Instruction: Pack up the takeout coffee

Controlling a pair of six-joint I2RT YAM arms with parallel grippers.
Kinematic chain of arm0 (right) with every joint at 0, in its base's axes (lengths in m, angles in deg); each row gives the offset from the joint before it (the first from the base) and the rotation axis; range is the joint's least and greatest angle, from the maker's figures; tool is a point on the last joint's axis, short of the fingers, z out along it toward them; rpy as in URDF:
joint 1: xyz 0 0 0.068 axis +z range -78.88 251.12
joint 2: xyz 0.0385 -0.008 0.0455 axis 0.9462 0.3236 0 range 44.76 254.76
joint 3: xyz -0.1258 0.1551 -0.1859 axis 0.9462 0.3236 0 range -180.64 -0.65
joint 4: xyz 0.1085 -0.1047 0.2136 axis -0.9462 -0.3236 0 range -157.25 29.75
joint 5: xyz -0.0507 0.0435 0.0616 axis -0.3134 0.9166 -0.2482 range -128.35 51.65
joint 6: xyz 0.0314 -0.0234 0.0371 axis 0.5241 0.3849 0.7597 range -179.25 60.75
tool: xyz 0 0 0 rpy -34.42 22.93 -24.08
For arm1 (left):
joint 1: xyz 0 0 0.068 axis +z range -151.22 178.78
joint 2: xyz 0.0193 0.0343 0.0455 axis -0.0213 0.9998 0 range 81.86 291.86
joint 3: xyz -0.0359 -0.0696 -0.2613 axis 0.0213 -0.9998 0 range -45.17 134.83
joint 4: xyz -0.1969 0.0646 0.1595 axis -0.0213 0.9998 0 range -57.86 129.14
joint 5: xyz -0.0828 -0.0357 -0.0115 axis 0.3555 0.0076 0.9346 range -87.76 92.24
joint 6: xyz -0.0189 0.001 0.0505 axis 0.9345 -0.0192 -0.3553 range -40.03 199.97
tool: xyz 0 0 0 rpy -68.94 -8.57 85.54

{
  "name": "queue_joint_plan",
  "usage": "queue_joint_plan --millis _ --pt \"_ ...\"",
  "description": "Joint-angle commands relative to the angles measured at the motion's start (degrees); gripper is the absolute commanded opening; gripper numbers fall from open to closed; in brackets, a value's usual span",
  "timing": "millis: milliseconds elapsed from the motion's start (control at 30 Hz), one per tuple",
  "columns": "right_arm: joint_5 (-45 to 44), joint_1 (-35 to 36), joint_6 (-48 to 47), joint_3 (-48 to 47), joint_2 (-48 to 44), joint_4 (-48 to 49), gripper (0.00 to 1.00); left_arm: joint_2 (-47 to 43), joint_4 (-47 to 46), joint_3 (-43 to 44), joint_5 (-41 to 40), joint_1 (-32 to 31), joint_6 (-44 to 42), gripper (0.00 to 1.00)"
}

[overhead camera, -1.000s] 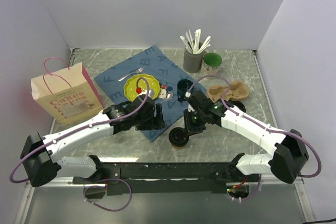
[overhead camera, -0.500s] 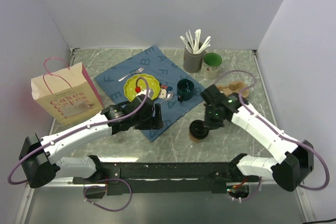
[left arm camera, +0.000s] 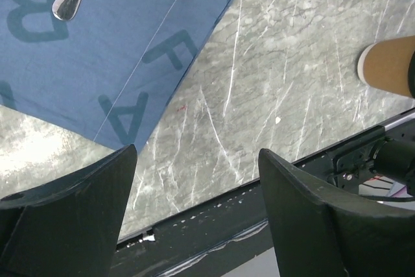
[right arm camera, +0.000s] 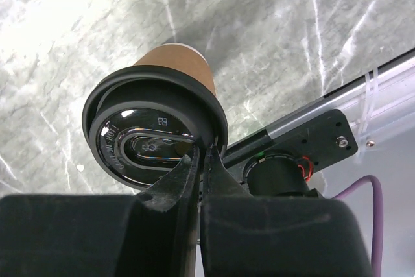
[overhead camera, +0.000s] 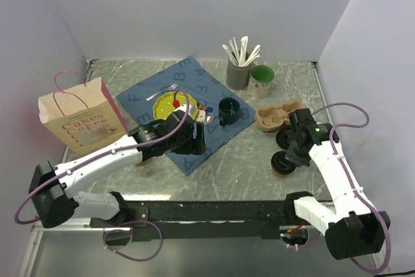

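Right arm reaches up the right side of the table [overhead camera: 227,173], wrist bent down and inward. Right gripper [right arm camera: 202,154] has its jaws pinched together on the lid [right arm camera: 149,141] rim of the coffee [overhead camera: 281,163]. Coffee sits at right, just in front of the carrier [overhead camera: 275,116] and near the front edge; can't tell if it's lifted. Left arm stretches from the left base to mid-table. Left gripper [left arm camera: 194,160] points down over the near corner of the cloth [left arm camera: 97,43], jaws wide, holding nothing.
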Motion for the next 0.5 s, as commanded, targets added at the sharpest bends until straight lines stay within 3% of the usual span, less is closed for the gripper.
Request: queue_joint_plan --millis 0,267,467 --pt "-2.78 -2.78 0.62 0.24 -0.83 1.52 0.03 -0.68 -0.86 2.54 -0.22 0.22 -2.08 0.82" --pt "-0.41 -6.74 -0.87 0.68 -0.56 3.89 0.16 -2.44 0.64 3.07 -2.33 0.48 -2.96 0.82" --pt "0.47 -6.74 -1.14 -3.18 -1.62 0.65 0.38 -4.73 1.60 3.77 -5.76 0.75 -2.44 0.83"
